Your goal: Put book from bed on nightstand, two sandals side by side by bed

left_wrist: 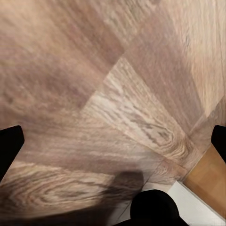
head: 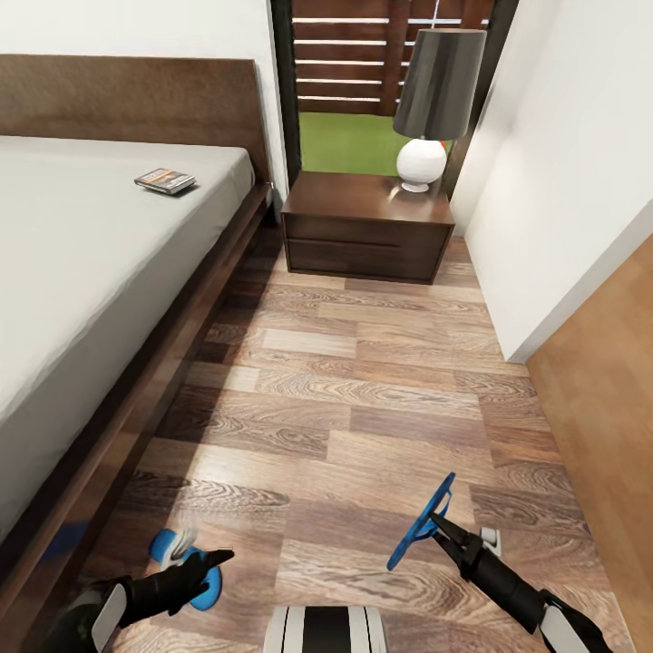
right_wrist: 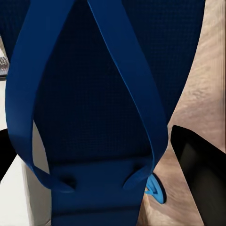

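Toward the upper left of the head view lies the book (head: pixel 165 180), flat on the grey mattress of the bed (head: pixel 63 272) near the headboard, untouched and well apart from both arms. At upper centre stands the nightstand (head: pixel 349 231), its top bare but for a lamp (head: pixel 433 104) at its right end, so plenty of room for the book. Book step judged not yet begun.

Lower right of the head view: right end effector (head: pixel 439 525) clamped on one blue sandal (head: pixel 422 524), held on edge and off the floor (head: pixel 363 399). Up close in the right wrist view, that sandal (right_wrist: pixel 101 113) with thong straps facing the camera, dark fingers (right_wrist: pixel 197 169) at either side of it.

Lower left of the head view: second sandal (head: pixel 195 571) flat on the planks, near the bed frame, partly hidden behind the left end effector (head: pixel 213 560), which hovers just over it. In the left wrist view, fingertips (left_wrist: pixel 9 143) at the far edges with bare planks between, so spread apart and gripping nothing.

Judged overall: early going. One sandal roughly in place by the bed, the other in hand and waiting to be set down alongside it; after that, book to nightstand.
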Controlling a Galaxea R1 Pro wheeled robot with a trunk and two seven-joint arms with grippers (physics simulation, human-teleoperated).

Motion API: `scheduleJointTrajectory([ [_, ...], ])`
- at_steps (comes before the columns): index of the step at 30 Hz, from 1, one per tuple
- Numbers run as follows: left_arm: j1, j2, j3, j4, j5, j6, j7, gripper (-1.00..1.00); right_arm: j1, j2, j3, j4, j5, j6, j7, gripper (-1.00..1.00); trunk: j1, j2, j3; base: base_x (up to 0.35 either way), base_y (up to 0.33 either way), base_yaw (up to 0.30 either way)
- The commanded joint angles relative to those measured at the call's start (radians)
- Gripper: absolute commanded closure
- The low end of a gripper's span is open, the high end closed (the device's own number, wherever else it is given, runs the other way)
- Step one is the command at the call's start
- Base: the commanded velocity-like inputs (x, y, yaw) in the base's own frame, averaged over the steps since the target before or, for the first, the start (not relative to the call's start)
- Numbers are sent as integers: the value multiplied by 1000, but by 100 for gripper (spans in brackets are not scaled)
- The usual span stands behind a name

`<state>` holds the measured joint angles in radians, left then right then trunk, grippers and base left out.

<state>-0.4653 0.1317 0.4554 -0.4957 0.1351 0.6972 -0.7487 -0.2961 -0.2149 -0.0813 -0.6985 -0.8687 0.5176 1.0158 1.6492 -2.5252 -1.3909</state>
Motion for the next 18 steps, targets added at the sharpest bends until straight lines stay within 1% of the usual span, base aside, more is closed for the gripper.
scheduleJointTrajectory([
  [1, 5, -2, 3, 1, 0, 4, -2, -100, 0, 0, -1, 2, -8, 9, 0, 100, 0, 0, -1, 0, 0, 0],
  [3, 16, -4, 3, 2, -2, 1, -2, -100, 0, 0, -1, 4, -8, 8, -1, 100, 0, 0, -1, 0, 0, 0],
  [10, 18, -6, 3, 3, -4, 0, -1, -100, 0, 0, -1, 13, -6, 8, -5, 100, 0, 0, -1, 0, 1, 0],
  [18, 19, -7, 3, 3, -3, -1, -2, -100, 0, 0, -1, 16, -4, 9, -5, 100, 0, 0, -1, 0, 55, 0],
])
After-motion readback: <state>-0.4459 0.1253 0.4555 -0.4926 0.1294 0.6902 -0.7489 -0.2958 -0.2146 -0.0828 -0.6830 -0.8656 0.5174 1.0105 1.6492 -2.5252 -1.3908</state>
